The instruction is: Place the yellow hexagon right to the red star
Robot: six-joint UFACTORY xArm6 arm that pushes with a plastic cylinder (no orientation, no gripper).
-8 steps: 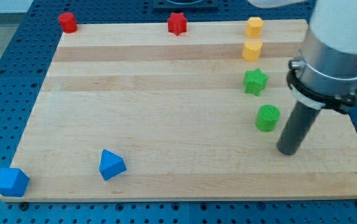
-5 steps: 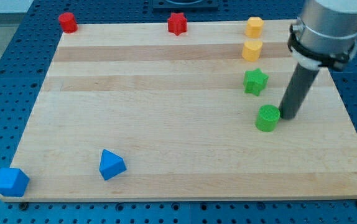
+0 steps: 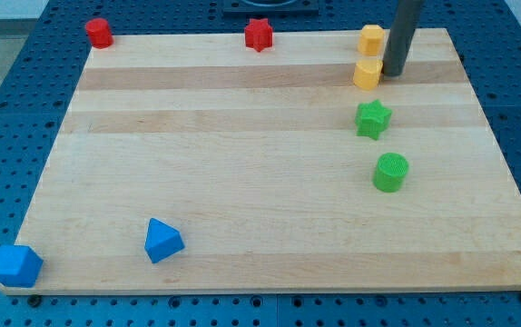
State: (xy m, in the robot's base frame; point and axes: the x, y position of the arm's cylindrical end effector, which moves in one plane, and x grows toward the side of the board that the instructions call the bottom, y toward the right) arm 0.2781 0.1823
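The red star (image 3: 258, 34) sits at the board's top edge, near the middle. Two yellow blocks stand at the top right, one (image 3: 370, 39) at the top edge and one (image 3: 367, 74) just below it. Only the upper one looks hexagonal; the lower one has a rounded front. My tip (image 3: 393, 75) is on the board right beside the lower yellow block, at its right side, touching it or nearly so. The rod rises out of the view's top and passes just right of the upper yellow block.
A green star (image 3: 373, 119) and a green cylinder (image 3: 390, 172) lie below the yellow blocks. A red cylinder (image 3: 99, 32) is at the top left corner. A blue block (image 3: 162, 241) and another blue block (image 3: 15, 265) lie at the bottom left.
My tip has moved up the view from beside the green cylinder, past the green star, to the right side of the lower yellow block. No block has visibly moved.
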